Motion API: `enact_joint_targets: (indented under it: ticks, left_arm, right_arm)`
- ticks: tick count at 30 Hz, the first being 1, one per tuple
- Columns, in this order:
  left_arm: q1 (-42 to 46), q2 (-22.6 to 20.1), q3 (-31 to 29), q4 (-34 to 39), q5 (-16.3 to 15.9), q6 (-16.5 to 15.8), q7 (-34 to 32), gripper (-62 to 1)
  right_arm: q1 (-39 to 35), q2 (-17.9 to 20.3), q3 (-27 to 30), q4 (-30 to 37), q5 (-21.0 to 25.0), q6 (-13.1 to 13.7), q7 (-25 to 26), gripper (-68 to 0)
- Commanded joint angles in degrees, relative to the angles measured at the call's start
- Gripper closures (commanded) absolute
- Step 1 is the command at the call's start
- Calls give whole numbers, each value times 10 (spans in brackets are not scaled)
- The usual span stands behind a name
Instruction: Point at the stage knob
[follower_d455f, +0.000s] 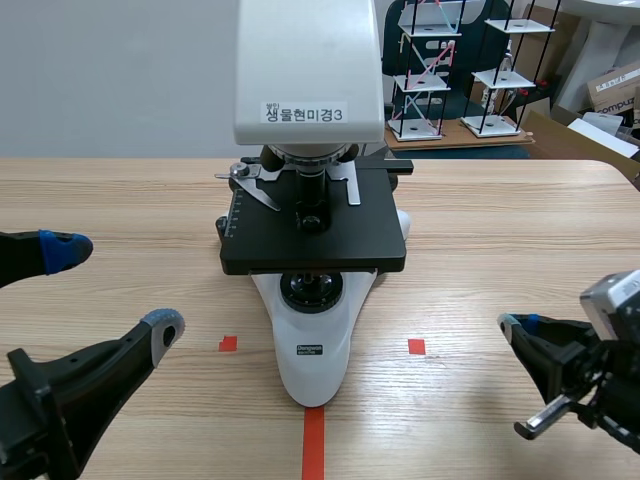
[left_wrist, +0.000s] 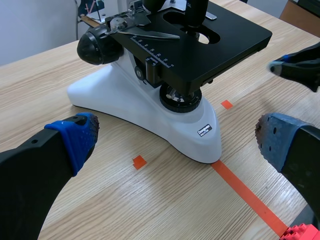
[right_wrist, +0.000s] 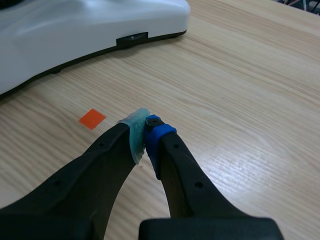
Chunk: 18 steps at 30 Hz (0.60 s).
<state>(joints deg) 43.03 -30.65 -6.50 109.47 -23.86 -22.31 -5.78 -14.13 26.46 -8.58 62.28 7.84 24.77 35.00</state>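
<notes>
Microscope (follower_d455f: 313, 345) stands mid table (follower_d455f: 500, 240), white base twd robot, black stage (follower_d455f: 370, 235) above it, white head w/ a printed label on top. Objective comes down onto stage centre; metal slide clips sit beside it. Big black focus knob (left_wrist: 97, 47) on microscope's left side. Small black stub at stage's far right corner (follower_d455f: 400, 166) looks like the stage knob, can't confirm; it's behind the stage edge, well apart from both grippers. Bkgd past table: white-shelf rack models (follower_d455f: 425, 70) + cardboard boxes (follower_d455f: 615, 90). 2 orange tape squares flank the base, 1 tape line runs from its front tip twd robot.

L gripper (follower_d455f: 108, 290) low at near left of table, beside base, not touching it. Fingers wide apart, holding nothing; 1 blue pad (left_wrist: 75, 137), other pad greyer in scene view. In L wrist view the base tip lies ahead, btwn the spread fingers.

R gripper (follower_d455f: 512, 323) low at near right, tip aimed twd microscope, near right tape square, well short of base. Fingers pressed together, pads touching, nothing btwn them (right_wrist: 145, 135). Base's right flank lies ahead of it in R wrist view. Between it & the stub: open space over table.
</notes>
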Motion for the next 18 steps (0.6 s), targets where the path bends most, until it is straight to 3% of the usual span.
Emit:
enact_joint_targets:
  ticks: [1,8,18]
  left_arm:
    - [3,-2,-3,8,-4,1,-6,-623]
    - [3,-2,-3,8,-4,1,-6,-623]
    - [3,-2,-3,8,-4,1,-6,-623]
  right_arm:
    - [30,-5,-5,4,-6,-1,26,1]
    - [119,-32,-44,-46,-38,-1,66,1]
    - [172,-63,-70,-46,-62,-1,65,0]
